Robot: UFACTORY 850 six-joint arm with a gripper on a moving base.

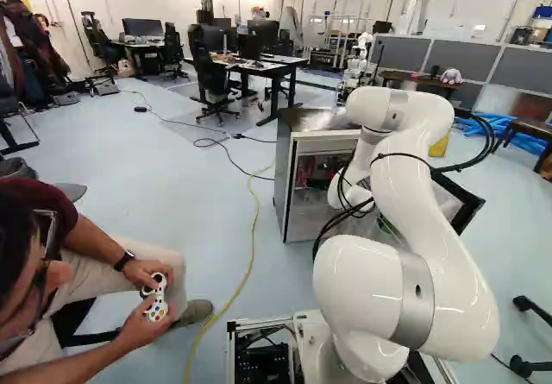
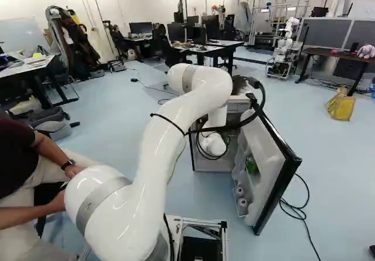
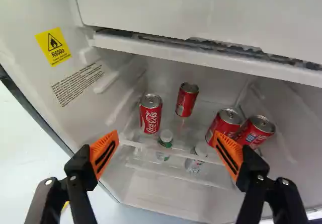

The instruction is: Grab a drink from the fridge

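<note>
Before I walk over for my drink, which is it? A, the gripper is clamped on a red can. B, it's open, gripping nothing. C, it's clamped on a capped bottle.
B: the gripper's fingers stand wide apart, with the four red cans ungripped in the fridge.

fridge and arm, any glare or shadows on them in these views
Left base view: a pale sheen on top of the fridge, and bright highlights on the white arm. Right base view: highlights on the arm too. Wrist view: soft grey shade inside the fridge, under the upper compartment, while the floor outside looks nearly washed out.
</note>
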